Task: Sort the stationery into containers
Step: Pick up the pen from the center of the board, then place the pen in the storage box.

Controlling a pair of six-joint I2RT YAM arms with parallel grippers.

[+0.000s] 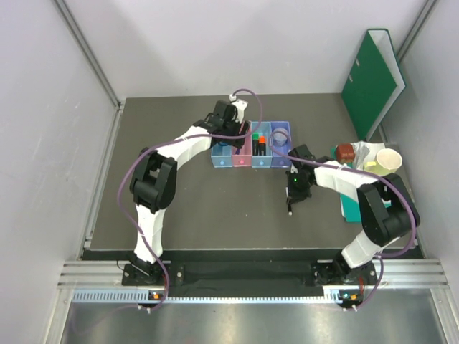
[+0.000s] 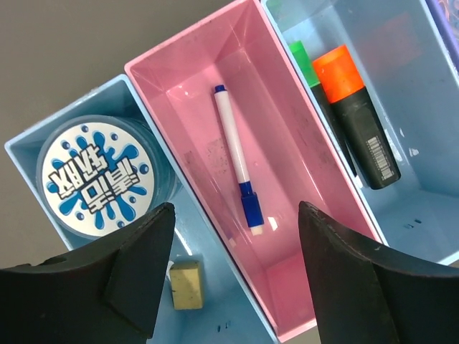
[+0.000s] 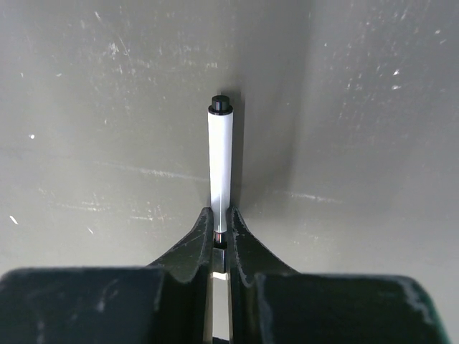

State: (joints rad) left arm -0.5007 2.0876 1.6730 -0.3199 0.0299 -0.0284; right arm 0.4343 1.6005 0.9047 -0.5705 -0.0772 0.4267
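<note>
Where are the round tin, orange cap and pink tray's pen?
round tin (image 2: 95, 179): left wrist view, lid centre.
orange cap (image 2: 341, 72): left wrist view, top face.
pen (image 2: 233, 143): left wrist view, white barrel.

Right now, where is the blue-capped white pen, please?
Left wrist view: the blue-capped white pen lies inside the pink plastic tray, between light blue trays.

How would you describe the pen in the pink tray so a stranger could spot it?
Find the row of four joined trays near the middle of the dark table. In its pink tray, second from the left, lies a thin pen. It is white with a blue cap, alone there, unlike the stubby black highlighters one tray to the right.
</note>
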